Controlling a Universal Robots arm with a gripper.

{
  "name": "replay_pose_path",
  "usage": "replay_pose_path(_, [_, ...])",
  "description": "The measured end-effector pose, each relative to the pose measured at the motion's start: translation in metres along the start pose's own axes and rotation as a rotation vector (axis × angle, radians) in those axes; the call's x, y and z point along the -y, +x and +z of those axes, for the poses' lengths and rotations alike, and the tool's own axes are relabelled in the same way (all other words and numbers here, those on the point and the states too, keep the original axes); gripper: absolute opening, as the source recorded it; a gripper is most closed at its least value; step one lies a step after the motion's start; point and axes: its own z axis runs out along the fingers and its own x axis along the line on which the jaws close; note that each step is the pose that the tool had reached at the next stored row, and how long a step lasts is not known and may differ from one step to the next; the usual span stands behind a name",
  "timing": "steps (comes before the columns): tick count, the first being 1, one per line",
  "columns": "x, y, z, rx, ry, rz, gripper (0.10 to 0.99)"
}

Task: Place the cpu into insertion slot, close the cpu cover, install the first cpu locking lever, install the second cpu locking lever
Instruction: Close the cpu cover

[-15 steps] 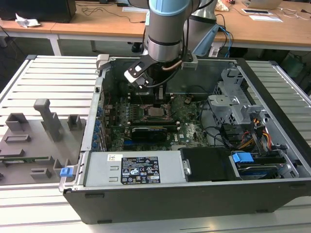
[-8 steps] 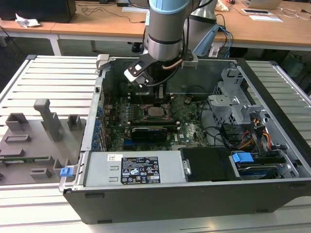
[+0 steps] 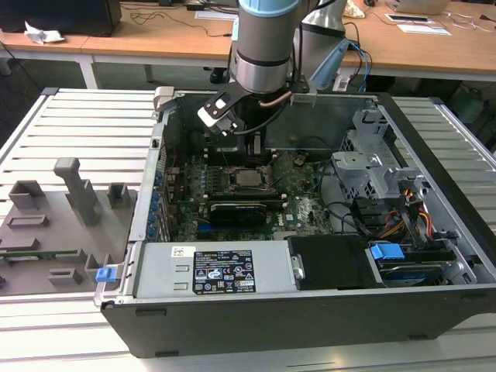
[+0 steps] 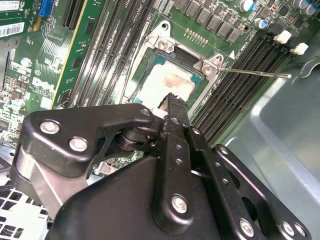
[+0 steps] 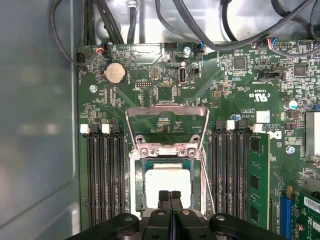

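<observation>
Table (image 3: 77, 124): grey slats under everything; grey fixtures (image 3: 70, 201) lie at the exterior view's left.
Case (image 3: 310, 310): black, top open, centre of the exterior view; a drive cage (image 3: 372, 155) and cables (image 3: 403, 221) crowd the exterior view's right side.
Arm (image 3: 263, 46): drops from the upper middle of the exterior view into the case.
Board (image 5: 150, 65): green; the first wrist view shows slot rows (image 5: 105, 175) close on two sides of the socket (image 5: 136, 190).
Gripper (image 5: 170, 195): fingers pressed together with nothing between them, tips over the cpu's edge in both wrist views (image 4: 172, 100).
Cover (image 5: 167, 109): swung up off the socket in the first wrist view.
Cpu (image 5: 167, 180): sits in the socket, pale top bare.
Lever (image 4: 255, 74): thin rod, angled away from a socket corner in the second wrist view.
</observation>
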Motion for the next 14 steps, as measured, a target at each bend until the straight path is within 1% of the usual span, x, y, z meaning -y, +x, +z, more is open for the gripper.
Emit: replay_pose_path(14, [0.0000, 0.0004, -0.0085, -0.0006, 0.000, 0.000, 0.106])
